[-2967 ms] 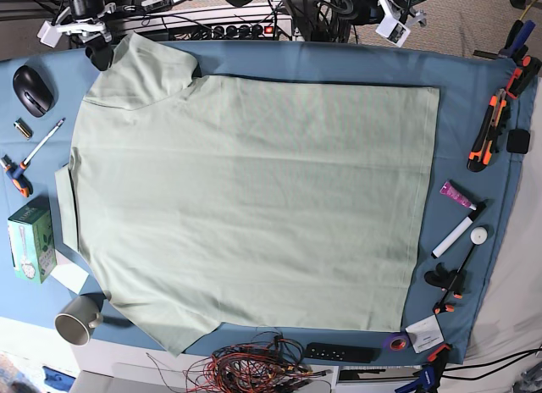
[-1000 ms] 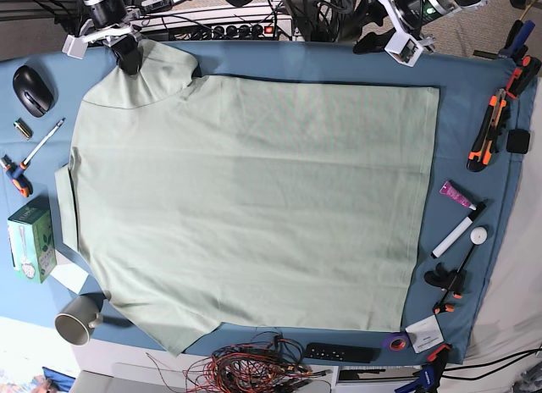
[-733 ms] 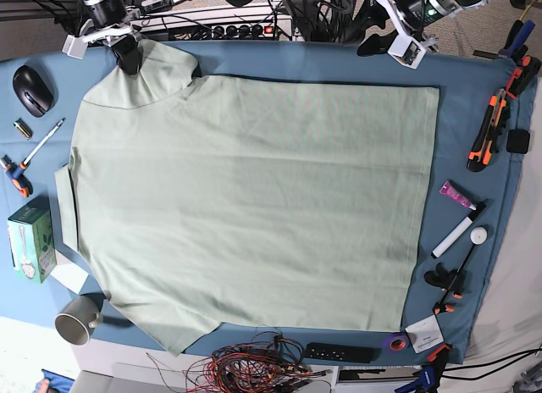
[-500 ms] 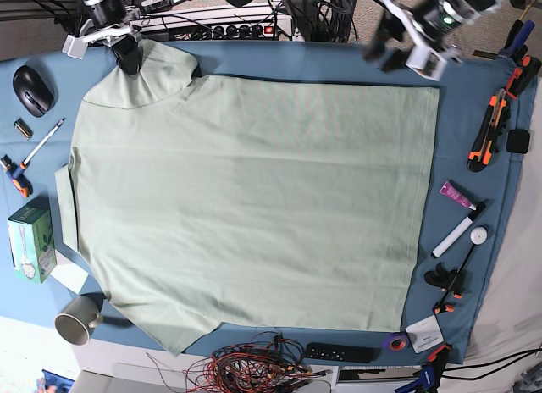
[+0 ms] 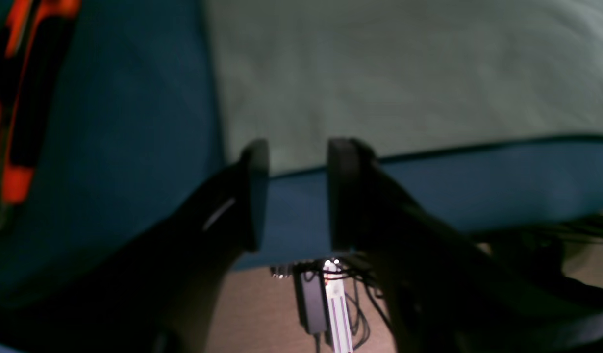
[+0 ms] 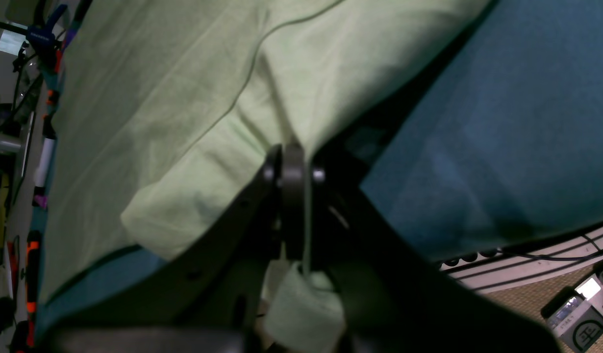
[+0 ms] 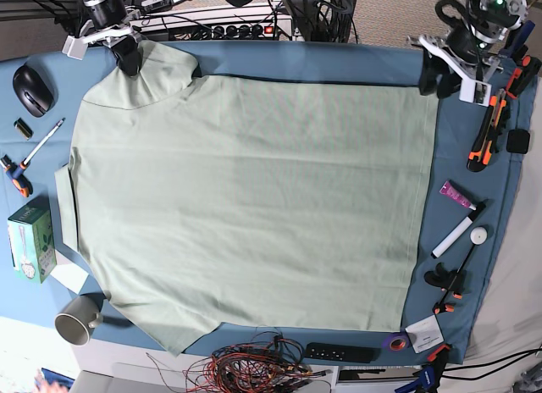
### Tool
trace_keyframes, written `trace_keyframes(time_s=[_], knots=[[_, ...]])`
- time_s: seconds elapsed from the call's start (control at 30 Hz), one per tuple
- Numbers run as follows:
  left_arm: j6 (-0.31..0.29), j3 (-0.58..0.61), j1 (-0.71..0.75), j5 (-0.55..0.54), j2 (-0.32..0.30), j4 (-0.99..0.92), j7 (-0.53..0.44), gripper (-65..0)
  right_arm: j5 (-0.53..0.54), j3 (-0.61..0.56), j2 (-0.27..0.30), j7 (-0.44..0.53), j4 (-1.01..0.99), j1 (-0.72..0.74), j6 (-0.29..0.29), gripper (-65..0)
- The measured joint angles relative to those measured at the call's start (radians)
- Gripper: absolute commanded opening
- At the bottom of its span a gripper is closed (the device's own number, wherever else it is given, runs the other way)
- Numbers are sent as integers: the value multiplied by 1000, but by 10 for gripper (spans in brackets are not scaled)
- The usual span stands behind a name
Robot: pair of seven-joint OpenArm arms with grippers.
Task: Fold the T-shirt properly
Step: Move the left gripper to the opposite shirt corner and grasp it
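The large pale sage-green cotton T-shirt (image 7: 246, 207) lies spread flat on the teal-blue tablecloth (image 7: 339, 61), and it covers most of the table. One sleeve reaches up to the far corner on the base view's left.

There the right gripper (image 6: 292, 166) has its dark jaws pressed together on the edge of this sleeve. The green cloth is pinched between them, and a small bunch of it hangs below the jaws.

The left gripper (image 5: 294, 191) hovers at the opposite far corner of the shirt, on the base view's right. Its two black fingers (image 5: 255, 191) stand apart with a clear gap. Between them I see only the shirt's edge and the blue cloth behind it; they hold nothing.

The green box (image 7: 31, 240) at the near left carries print, but it is too small to read.
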Motion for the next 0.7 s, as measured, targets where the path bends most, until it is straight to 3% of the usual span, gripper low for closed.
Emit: trace_keyframes(time_s=[0.3, 0.5, 0.7], knots=[[-3, -2, -95, -65, 0, -184, 16, -439, 0, 0, 0, 0, 0, 0, 0, -650], [-16, -108, -134, -167, 3, -252, 70, -439, 0, 0, 0, 0, 0, 0, 0, -650], [-94, -179, -131, -275, -9, -267, 135, -410, 0, 0, 0, 0, 0, 0, 0, -650]])
